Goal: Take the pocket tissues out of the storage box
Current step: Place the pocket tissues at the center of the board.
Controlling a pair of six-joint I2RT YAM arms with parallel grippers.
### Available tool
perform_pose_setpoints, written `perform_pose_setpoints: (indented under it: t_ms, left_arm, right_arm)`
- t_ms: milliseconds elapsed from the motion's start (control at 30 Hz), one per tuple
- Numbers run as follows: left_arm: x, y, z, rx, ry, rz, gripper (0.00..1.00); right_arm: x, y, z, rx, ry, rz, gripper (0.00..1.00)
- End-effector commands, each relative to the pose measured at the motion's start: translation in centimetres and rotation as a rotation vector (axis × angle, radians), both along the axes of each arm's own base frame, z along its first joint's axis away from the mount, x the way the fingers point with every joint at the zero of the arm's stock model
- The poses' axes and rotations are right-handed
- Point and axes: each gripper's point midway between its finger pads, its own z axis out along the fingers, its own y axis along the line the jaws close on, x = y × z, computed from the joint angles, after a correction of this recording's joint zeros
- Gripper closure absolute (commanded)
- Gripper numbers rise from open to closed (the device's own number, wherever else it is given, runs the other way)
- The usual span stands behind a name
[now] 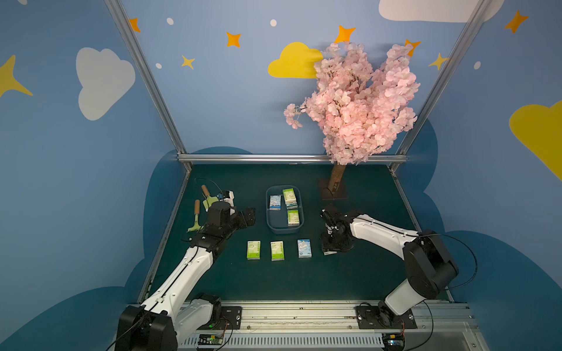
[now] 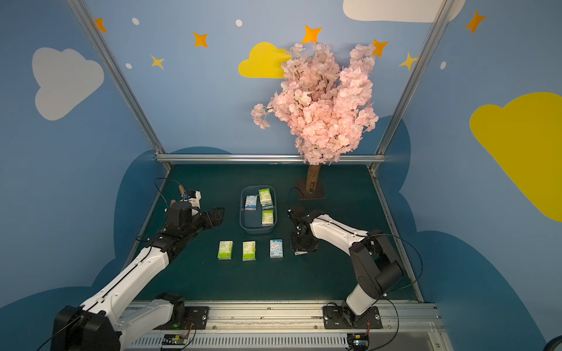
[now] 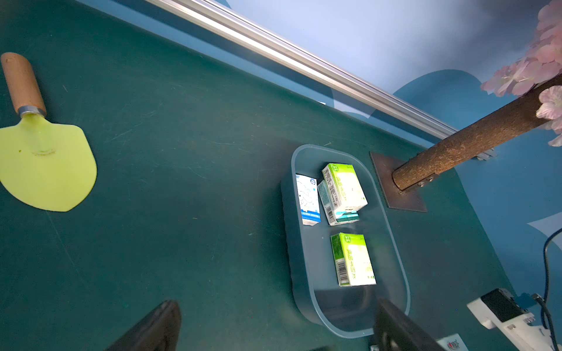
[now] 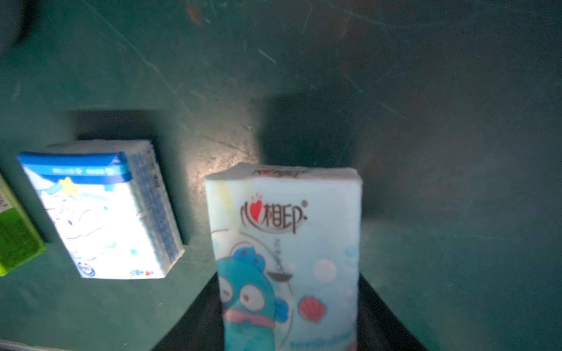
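Closest to the right wrist camera, a light-blue packet (image 4: 286,243) with a cartoon figure sits between the dark fingers (image 4: 383,319) of the right gripper (image 1: 331,243), which clamps it by its sides. The packet's lower end is cut off by the frame, the view is blurred, and I cannot tell whether it touches the table (image 1: 304,279). In both top views the gripper covers it, and only a pale corner shows.

Just beside it on the table lies a blue-and-white packet (image 1: 304,248). A green packet (image 1: 277,251) and a second green packet (image 1: 253,250) continue the row, all outside and on the near side of the storage box (image 1: 277,223).

Four packets are in the box:
- a white-and-blue one (image 3: 308,199) stands partly behind the box wall;
- a lone green one (image 3: 354,261) lies apart from the others;
- a tilted green one (image 3: 345,187) rests on a lower packet (image 3: 345,217).

Only an edge of the lower packet shows, so its print cannot be made out.

To the left of the box, the left gripper (image 1: 249,216) hangs with its jaws spread wide and nothing between them. The left wrist view catches only the tips of its fingers (image 3: 158,325). The left arm hides part of a shovel (image 3: 45,167) and a rake (image 1: 196,218).
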Motion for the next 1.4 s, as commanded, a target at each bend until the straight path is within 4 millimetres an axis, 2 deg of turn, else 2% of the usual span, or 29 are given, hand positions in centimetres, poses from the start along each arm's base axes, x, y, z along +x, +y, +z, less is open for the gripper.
perform_pose_setpoints:
  t_ms: [0, 733, 933, 1167, 1367]
  left_arm:
    - [0.3, -0.1, 1.2, -0.007, -0.029, -0.005, 0.00]
    - [0.0, 0.0, 0.9, -0.015, -0.020, 0.002, 0.00]
    - [0.0, 0.0, 1.0, -0.012, -0.020, 0.003, 0.00]
    - [0.2, 0.0, 1.6, -0.008, -0.032, 0.002, 0.00]
    - [0.5, -0.2, 2.1, -0.001, -0.010, -0.010, 0.00]
  right_arm:
    - [-0.1, -0.1, -0.8, -0.001, 0.011, -0.005, 0.44]
    - [-0.6, -0.9, -2.7, -0.048, 0.046, -0.003, 0.42]
    - [-0.5, -1.1, -2.2, -0.054, 0.033, -0.005, 0.37]
    - [-0.4, -1.4, -1.2, -0.063, 0.014, -0.002, 0.28]
    - [0.1, -2.0, 1.0, -0.077, -0.031, -0.003, 0.20]
